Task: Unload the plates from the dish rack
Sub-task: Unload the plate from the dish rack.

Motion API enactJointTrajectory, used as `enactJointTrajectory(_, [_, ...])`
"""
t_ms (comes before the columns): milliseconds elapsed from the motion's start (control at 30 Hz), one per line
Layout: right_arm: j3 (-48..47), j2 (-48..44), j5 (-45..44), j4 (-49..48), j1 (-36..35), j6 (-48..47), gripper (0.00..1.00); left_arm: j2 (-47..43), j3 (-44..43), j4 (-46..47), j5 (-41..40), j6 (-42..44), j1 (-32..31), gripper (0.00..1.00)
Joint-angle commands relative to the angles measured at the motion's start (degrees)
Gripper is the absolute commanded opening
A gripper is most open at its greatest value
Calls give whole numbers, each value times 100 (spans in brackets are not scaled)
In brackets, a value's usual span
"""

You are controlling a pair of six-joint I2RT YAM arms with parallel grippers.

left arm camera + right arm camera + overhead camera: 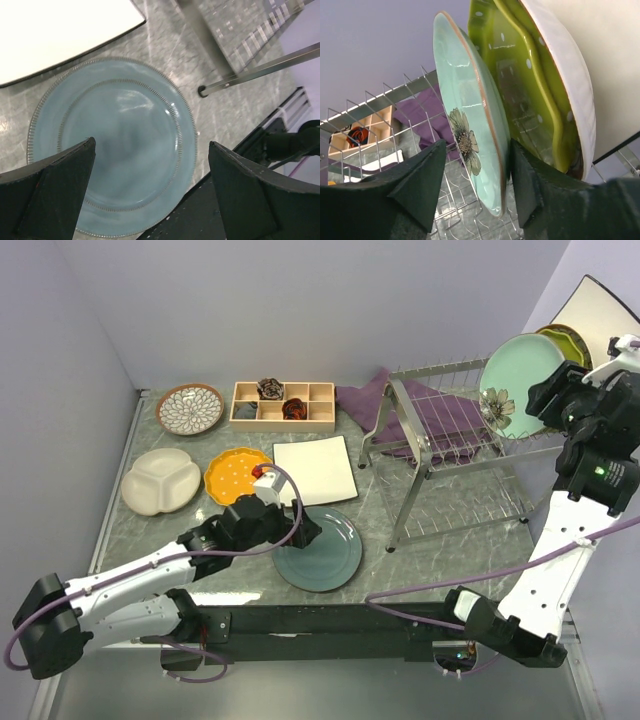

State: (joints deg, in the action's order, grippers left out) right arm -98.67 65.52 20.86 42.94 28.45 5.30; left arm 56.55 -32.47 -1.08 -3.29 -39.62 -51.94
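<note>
The dish rack (450, 450), built of silver wire with upright tines and tubular legs, is set at the right of the grey marbled table (430, 550). Four plates are held on edge at its far right end: a glossy pale green floral plate (520, 370), a yellow-green plate (565, 340) with white dots, and two white plates (598, 305) behind them. The right gripper (477, 185) is placed astride the floral plate's lower rim, one finger at each face; it is not clamped. The left gripper (150, 192) is spread wide above a round teal plate (318, 550) with a beaded rim, laid flat beside a white square plate (315, 470). Further left are laid an orange scalloped plate (237, 476), a cream divided plate (160, 482) and a brown-rimmed petal-patterned plate (190, 408). Small dark items are kept in three cells of a wooden compartment tray (283, 403). A purple cloth (358, 400) is spread under the rack.
</note>
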Motion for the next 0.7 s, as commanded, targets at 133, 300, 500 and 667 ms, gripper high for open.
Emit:
enactJointTrajectory(133, [-293,-47,1340,-479,-23,-29,57,-470,39,328,-31,86,-18,100])
enactJointTrajectory(300, [-109,-206,1517,-760,-32,67,57,-470,48,345,65,77,-26,100])
enactJointTrajectory(500, [-29,-144,1106,-796,-32,33,59,-645,127,380,100,51,-26,100])
enactJointTrajectory(667, [-82,-109,893,-954,-41,-222,58,-655,127,381,135,50,-26,99])
